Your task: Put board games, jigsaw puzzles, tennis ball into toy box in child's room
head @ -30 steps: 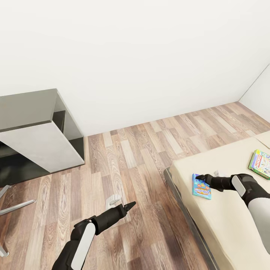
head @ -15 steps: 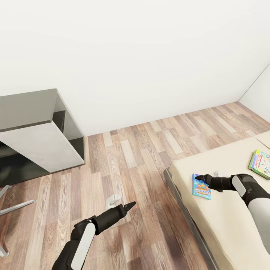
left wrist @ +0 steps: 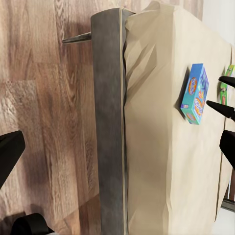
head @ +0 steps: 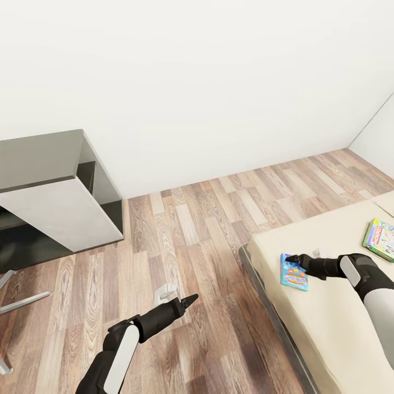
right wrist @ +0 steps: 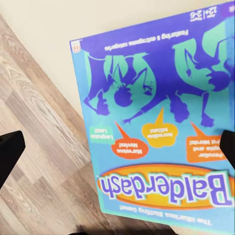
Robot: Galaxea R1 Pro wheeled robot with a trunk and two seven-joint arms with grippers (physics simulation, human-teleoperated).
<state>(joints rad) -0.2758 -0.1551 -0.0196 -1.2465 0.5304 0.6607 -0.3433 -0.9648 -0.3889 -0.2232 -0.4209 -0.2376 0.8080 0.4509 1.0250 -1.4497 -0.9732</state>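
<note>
Hiding box edge: right fingers

Light: bright, even, diffuse, no visible source | Shadows: faint, soft under the table and along the bed frame | Glare: none | Focus: sharp, slight softness on close box print | Distortion: wide-angle stretch at head-view edges

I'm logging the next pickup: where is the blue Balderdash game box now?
In the head view the Balderdash box lies on the bed near its foot corner, at right, directly below the right gripper.
</note>
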